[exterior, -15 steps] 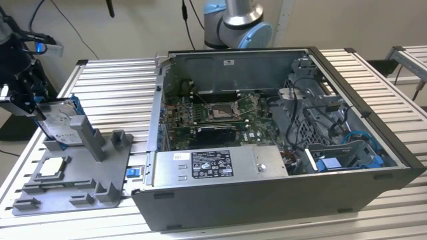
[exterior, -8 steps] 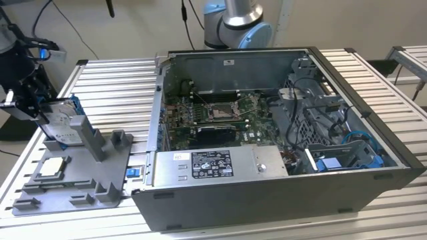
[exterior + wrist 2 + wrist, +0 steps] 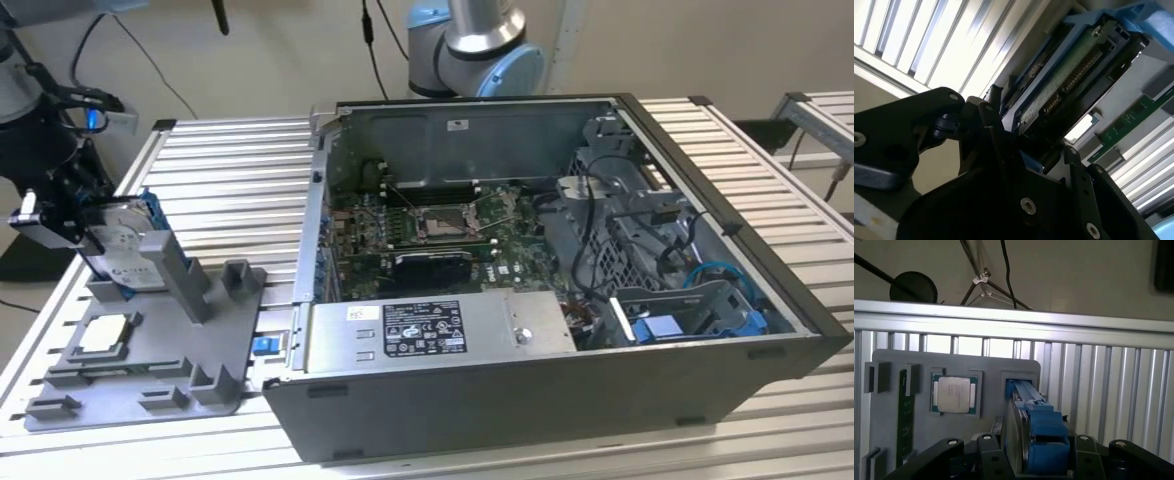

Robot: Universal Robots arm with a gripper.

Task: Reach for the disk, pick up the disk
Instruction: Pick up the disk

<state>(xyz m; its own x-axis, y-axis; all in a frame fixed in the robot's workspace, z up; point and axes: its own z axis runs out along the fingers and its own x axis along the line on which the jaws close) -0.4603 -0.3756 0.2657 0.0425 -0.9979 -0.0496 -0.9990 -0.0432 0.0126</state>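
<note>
I am looking at a bench [image 3: 227, 170] of pale metal slats in front of a plain wall. An open computer case [image 3: 534, 390] fills the bench's middle, its boards and cables exposed. The arm's [image 3: 481, 40] grey and blue base joint stands behind the case. At the exterior view's left, a flat grey holder [image 3: 147, 350] lies on the slats beside the case. A small square silver chip [image 3: 104, 335] sits in a recess in it. The disk [image 3: 127, 250] stands on edge in a slot at the holder's far end, its labelled face towards the exterior camera and leaning slightly. The black gripper [image 3: 80, 225] is at the disk, on the side away from the case. In the first wrist view I see the disk [image 3: 1041, 432] edge on, blue frame and silver face. The gripper [image 3: 1036, 460] has its jaws open around it, one on each side. The disk's end reaches into the slot of the holder [image 3: 989, 365], with the chip [image 3: 953, 394] just beside it. In the second wrist view the disk [image 3: 1064, 75] shows its connector edge and blue frame.
</note>
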